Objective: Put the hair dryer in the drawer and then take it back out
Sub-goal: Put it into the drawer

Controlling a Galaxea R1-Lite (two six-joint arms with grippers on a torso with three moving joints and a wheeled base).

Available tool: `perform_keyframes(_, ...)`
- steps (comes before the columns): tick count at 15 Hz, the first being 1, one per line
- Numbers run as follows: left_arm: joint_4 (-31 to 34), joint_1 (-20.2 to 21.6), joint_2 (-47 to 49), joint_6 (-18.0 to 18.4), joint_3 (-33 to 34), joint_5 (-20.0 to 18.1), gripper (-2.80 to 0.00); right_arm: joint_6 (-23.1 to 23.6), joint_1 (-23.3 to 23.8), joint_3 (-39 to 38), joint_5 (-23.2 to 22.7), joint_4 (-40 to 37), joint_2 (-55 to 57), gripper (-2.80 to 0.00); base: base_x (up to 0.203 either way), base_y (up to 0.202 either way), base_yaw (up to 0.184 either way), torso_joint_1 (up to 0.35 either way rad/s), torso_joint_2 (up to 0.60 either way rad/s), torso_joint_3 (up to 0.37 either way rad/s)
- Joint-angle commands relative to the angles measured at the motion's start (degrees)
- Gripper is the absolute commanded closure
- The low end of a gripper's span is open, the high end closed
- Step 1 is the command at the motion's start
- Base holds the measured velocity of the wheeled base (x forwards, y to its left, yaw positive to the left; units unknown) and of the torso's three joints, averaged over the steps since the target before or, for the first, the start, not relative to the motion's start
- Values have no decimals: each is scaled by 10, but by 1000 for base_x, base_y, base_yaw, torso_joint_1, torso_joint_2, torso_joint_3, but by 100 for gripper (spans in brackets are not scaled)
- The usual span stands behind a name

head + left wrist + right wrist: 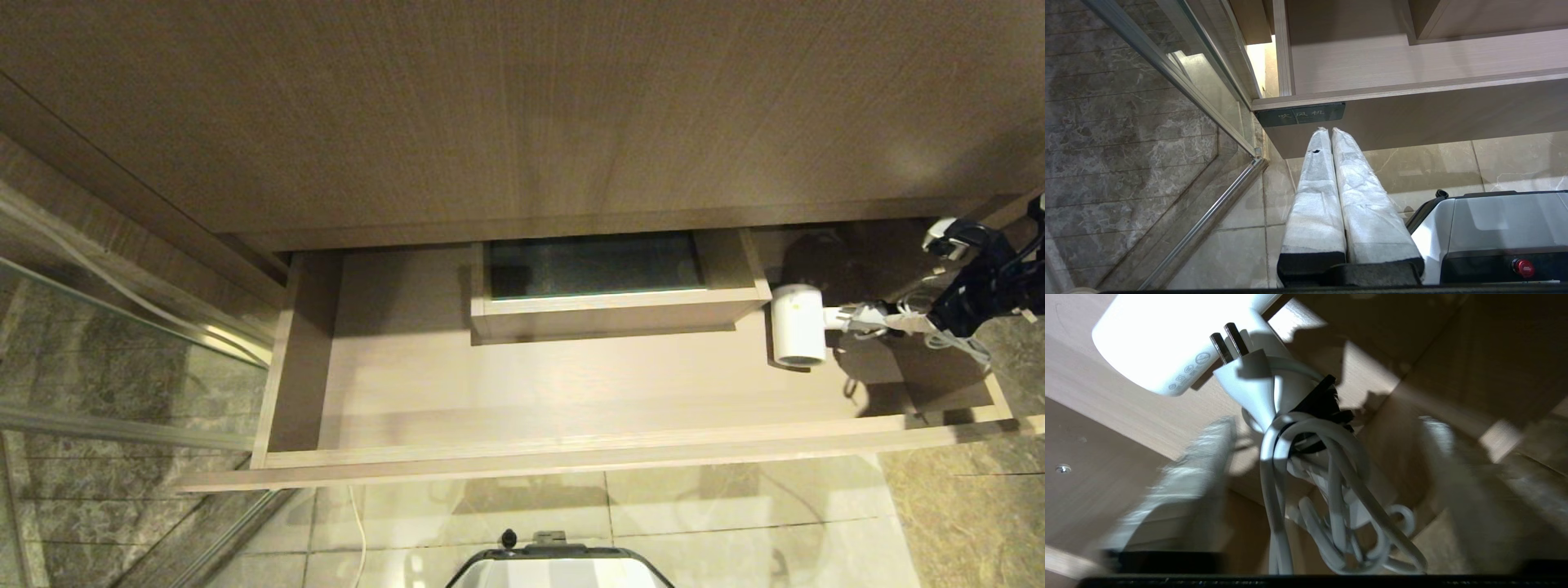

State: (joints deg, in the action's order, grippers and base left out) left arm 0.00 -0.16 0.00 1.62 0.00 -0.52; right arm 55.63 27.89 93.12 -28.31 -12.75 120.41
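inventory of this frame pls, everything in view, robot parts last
drawer: 1, light-brown wood grain, pulled open under the cabinet front.
boxed cut-out: 1, same wood with a dark inside, mid-back of the drawer.
hair dryer: 1, white, lying in the drawer's right end.
cord with plug: 1, grey-white, bundled at the dryer's handle.
dark label plate: 1, on the drawer front's left end.
glass partition: 1, metal-framed, left of the drawer.
floor tiles: beige, below the drawer.
robot base: grey-white, bottom centre.
left gripper: white-wrapped, shut, parked below the drawer front.
right gripper: open, astride the cord bundle.
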Motion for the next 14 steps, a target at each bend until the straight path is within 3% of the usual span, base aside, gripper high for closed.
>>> perform_keyframes(1, 0, 0, 0, 0, 1, 0, 0, 10, 1, 7, -2, -4, 18, 0, 0, 0, 0, 0, 0, 0)
perform_keyframes(4, 0, 0, 0, 0, 1, 0, 0, 37, 1, 12, -1, -4, 26, 0, 0, 0, 0, 0, 0, 0)
perform_keyframes(14, 0, 0, 0, 0, 0, 0, 0, 26, -36, -37, -28, -18, 17, 0, 0, 0, 0, 0, 0, 0)
